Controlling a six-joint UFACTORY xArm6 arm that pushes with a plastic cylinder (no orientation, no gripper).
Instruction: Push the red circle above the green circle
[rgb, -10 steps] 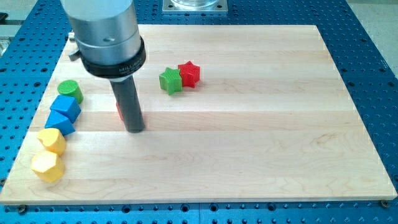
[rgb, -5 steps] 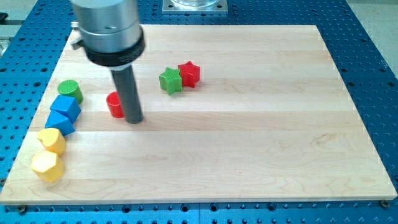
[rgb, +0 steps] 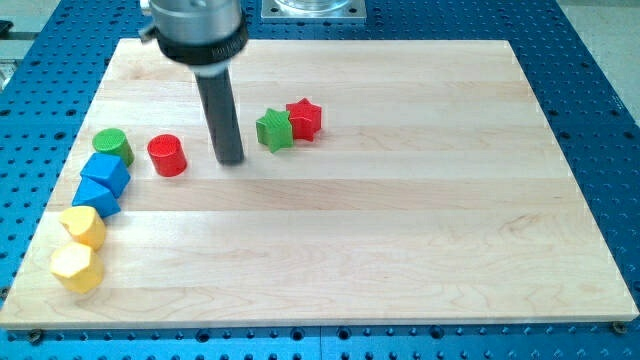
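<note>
The red circle (rgb: 167, 155) sits on the wooden board (rgb: 400, 220) at the view's left, just to the right of the green circle (rgb: 113, 146) and slightly lower, with a small gap between them. My tip (rgb: 231, 159) is down on the board to the right of the red circle, apart from it, and to the left of the green star (rgb: 273, 130).
A red star (rgb: 304, 118) touches the green star on its right. Two blue blocks (rgb: 104, 174) (rgb: 98, 199) and two yellow blocks (rgb: 83, 227) (rgb: 76, 266) run in a line down the left edge below the green circle.
My tip has moved up and to the right, away from the red circle. The red circle, first hidden behind the rod, has slid left and slightly up toward the green circle.
</note>
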